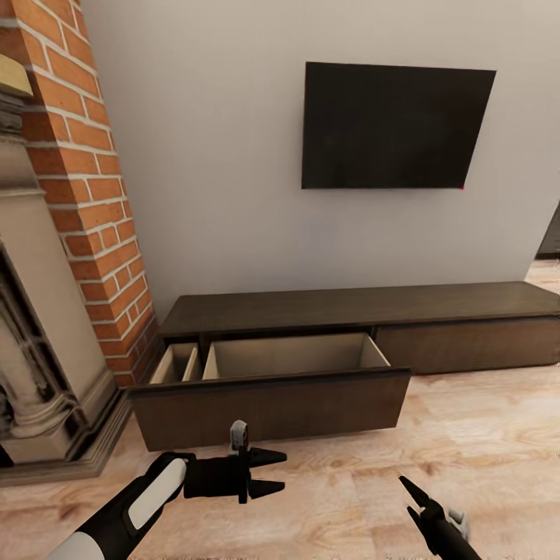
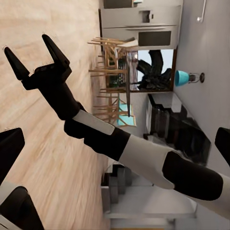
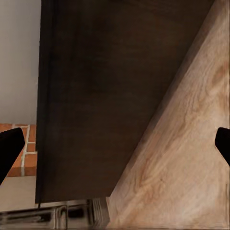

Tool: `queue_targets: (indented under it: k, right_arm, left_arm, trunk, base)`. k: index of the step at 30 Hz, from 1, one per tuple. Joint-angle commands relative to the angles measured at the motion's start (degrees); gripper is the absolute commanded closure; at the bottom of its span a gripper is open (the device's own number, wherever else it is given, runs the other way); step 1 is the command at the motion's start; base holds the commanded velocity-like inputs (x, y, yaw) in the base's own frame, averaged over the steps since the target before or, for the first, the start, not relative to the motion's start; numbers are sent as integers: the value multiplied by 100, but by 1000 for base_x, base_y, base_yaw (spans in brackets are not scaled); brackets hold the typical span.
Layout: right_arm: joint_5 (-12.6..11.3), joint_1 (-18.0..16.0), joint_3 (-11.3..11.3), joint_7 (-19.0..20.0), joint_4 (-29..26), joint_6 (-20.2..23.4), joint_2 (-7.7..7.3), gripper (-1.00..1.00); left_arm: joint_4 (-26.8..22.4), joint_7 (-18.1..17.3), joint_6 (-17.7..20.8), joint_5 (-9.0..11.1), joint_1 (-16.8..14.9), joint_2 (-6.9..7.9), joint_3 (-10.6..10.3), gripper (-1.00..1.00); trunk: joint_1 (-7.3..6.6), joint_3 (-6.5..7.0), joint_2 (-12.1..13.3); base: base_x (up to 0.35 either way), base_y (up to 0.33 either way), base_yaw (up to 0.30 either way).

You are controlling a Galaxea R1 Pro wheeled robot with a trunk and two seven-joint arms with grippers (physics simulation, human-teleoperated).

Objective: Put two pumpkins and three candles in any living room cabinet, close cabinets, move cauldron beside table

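**Dark-brown cabinet drawer standing open, both grippers empty**

Dark-brown cabinet (image 1: 350, 307) sits against the wall beside the brick fireplace (image 1: 78, 202); its drawer (image 1: 272, 400) is pulled out, the pale interior showing nothing inside. Left gripper (image 1: 268, 473) hovers just before the drawer front, jaws spread, holding nothing. Right gripper (image 2: 37, 58) is likewise parted and empty. Recommendation: press squarely on the drawer front to shut it flush.

Right tool (image 2: 37, 55), fingers spread, above wood floor (image 2: 48, 143); possibly chairs (image 2: 112, 62) beyond.
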Motion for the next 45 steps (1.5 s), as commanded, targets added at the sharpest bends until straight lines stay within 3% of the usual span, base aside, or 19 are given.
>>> queue_targets:
  k: [1, 11, 16, 25, 32, 37, 45]
  right_arm:
    - [-59, -2, 40, 10, 1, 57, -6, -100]
    - [-18, -2, 52, -21, -5, 86, -12, -100]
    - [254, -2, 50, -28, -2, 98, 8, -100]
    - [328, -2, 50, -59, 2, 105, -10, -100]
    - [387, -2, 82, -311, -5, 114, -19, -100]
    - [711, -2, 315, -369, -4, 116, -14, -100]
    - [792, -2, 372, -456, -1, 111, -18, -100]
  left_arm:
    - [2, -13, 19, 16, -6, 5, -17, -100]
    - [2, 10, 11, 12, -6, -10, -47, -100]
    - [2, 9, 11, 15, -1, 3, -63, -100]
    - [2, 13, 11, 16, 3, 6, -65, -100]
    - [2, 7, 10, 16, 3, 6, -65, -100]
    - [-3, -9, 10, 12, 3, 12, -61, -100]
    - [-50, -6, 10, 0, 3, -2, -9, -100]
  trunk:
    - [-7, 17, -1]
    - [-33, 196, 13]
    - [-68, 258, 64]
    - [-68, 176, 64]
    - [-68, 112, 64]
    - [-178, 157, 265]
    - [-354, 228, 586]
  base:
    - [-334, 0, 0]
    - [-155, 0, 21]
    - [-7, 0, 61]
    - [0, 0, 67]
    - [0, 0, 76]
    - [0, 0, 81]
    - [0, 0, 81]
